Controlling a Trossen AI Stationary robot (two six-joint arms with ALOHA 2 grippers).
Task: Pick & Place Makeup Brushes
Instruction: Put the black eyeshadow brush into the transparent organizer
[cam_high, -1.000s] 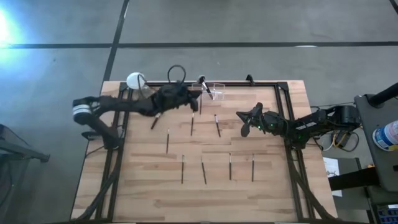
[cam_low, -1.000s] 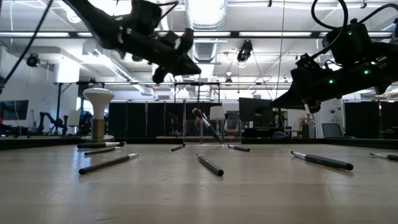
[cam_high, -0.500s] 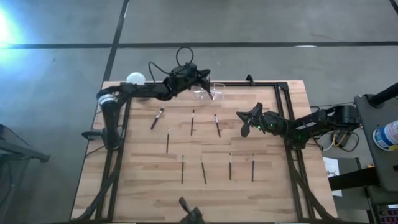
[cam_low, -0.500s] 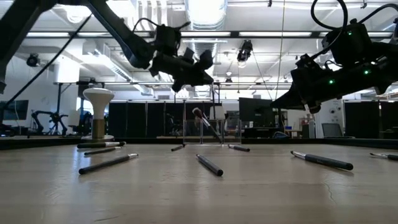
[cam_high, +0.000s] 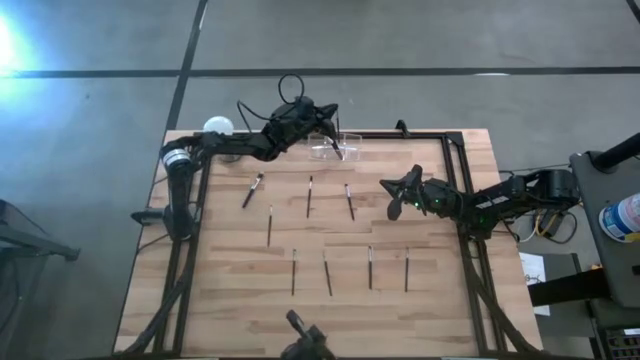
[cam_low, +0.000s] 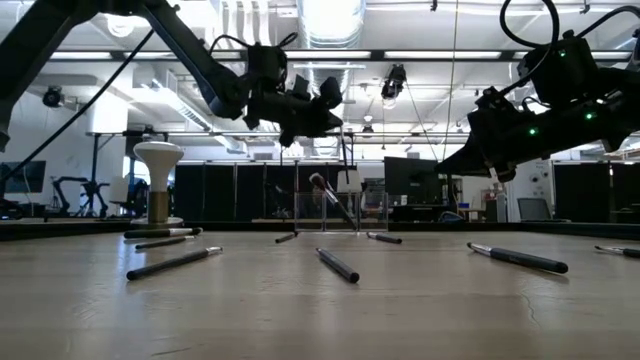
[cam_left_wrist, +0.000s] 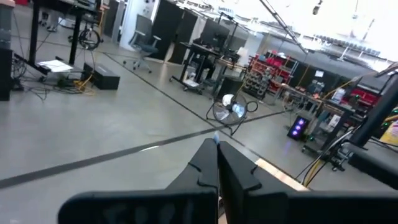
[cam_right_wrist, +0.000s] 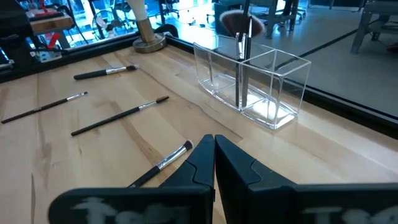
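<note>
left tool pressed together, holding a thin brush, raised above clear plastic holder with one fluffy brush, right tool together, thin dark makeup brushes scattered on wooden tabletop

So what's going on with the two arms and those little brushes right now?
Left gripper shut on a thin brush, above clear holder. Right gripper shut, hovering mid-table. One brush in holder, eight loose brushes on table. Nothing blocking.

No text, label, brand, number or sign can be read in any of the views
</note>
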